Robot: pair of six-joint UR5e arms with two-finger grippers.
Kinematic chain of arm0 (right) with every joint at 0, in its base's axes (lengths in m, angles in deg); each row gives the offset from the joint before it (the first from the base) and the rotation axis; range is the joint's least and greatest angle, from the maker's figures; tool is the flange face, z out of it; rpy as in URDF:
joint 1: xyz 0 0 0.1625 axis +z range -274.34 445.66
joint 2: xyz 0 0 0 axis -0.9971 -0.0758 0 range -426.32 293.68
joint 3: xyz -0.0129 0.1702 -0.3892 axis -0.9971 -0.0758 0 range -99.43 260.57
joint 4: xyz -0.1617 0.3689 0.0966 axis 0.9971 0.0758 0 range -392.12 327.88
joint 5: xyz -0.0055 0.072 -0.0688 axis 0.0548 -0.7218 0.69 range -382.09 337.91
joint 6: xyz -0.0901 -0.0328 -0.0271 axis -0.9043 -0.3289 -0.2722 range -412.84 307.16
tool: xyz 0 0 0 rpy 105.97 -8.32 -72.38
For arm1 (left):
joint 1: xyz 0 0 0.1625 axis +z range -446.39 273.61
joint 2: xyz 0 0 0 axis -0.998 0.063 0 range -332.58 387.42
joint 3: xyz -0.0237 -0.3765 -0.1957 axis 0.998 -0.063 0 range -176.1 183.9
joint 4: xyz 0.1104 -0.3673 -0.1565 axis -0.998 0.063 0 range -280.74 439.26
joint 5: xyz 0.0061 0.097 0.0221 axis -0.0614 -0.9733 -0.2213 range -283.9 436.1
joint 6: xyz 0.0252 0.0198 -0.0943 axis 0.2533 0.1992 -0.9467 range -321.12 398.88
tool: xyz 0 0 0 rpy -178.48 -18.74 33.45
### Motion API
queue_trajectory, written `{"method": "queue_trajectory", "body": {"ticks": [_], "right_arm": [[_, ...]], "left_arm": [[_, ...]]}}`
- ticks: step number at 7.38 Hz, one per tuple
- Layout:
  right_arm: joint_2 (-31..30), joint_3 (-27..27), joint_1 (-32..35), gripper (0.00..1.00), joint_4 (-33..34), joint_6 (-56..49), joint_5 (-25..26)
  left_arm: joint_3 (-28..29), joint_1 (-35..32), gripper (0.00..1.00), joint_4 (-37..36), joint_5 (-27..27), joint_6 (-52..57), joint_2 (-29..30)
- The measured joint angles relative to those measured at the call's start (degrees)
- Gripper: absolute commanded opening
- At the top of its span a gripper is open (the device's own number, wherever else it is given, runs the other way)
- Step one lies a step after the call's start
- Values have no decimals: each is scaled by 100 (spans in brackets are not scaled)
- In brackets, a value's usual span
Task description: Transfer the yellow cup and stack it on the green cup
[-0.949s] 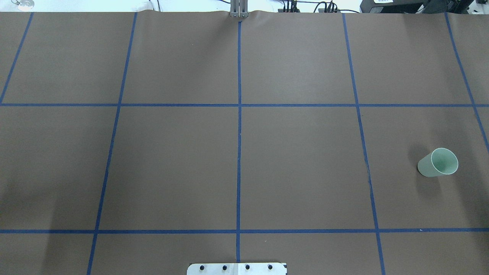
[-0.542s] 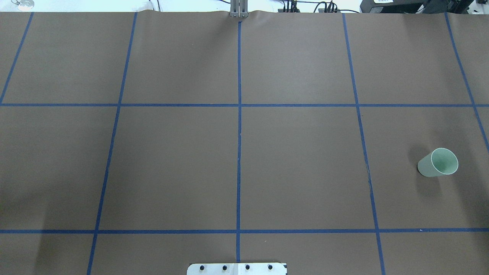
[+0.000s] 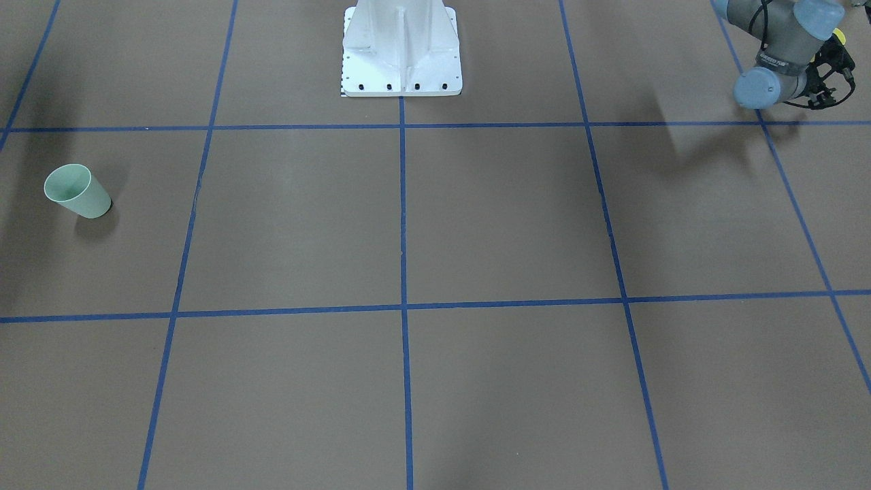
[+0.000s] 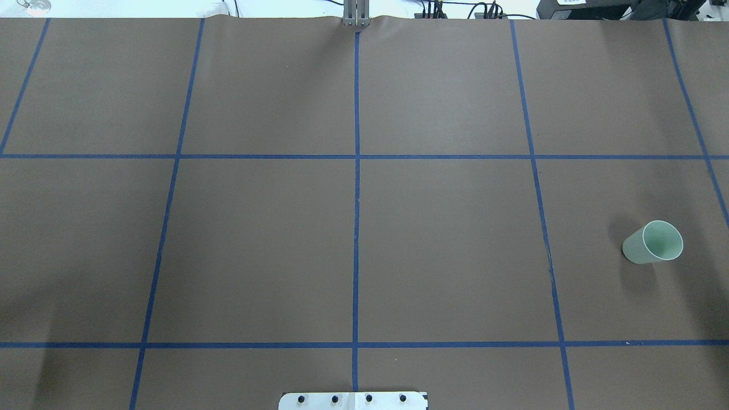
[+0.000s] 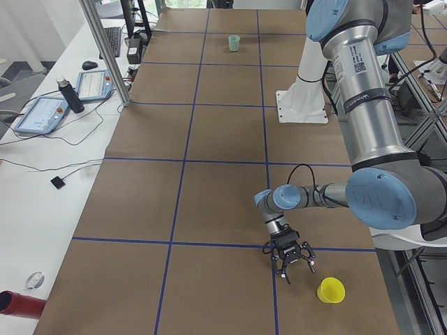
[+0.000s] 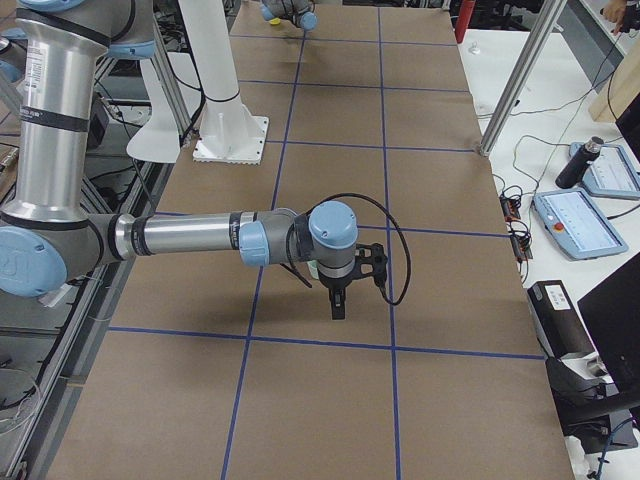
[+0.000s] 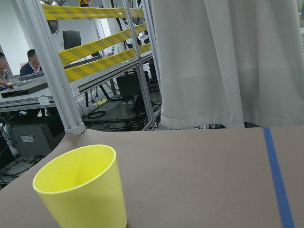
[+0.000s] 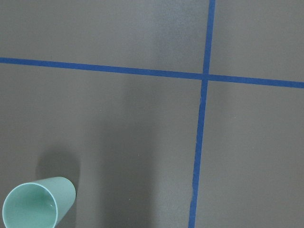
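The yellow cup [image 5: 331, 289] stands upright near the table's left end, and fills the lower left of the left wrist view [image 7: 80, 190]. My left gripper [image 5: 290, 264] hangs low just beside it, fingers spread open and empty; it shows partly at the front-facing view's edge [image 3: 827, 78]. The green cup [image 4: 652, 243] stands upright at the far right, also in the front-facing view [image 3: 76, 192] and the right wrist view [image 8: 35, 206]. My right gripper [image 6: 338, 300] points down above the table next to the green cup; I cannot tell whether it is open or shut.
The brown table cover [image 4: 444, 245] carries a grid of blue tape lines. The white robot base [image 3: 401, 47] stands at mid table on the robot's side. Operator desks with tablets and a bottle [image 5: 70, 94] lie beyond the far edge.
In the overhead view the green cup has not moved. A faint shadow at the table's left has drifted toward the left edge.
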Motion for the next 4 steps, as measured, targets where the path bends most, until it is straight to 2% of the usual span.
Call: {"method": "queue_trajectory", "body": {"ticks": [4], "right_arm": [[3,60,-4,99,211,41,27]], "left_arm": [[287,-2,99,6,632,-49,-109]]}}
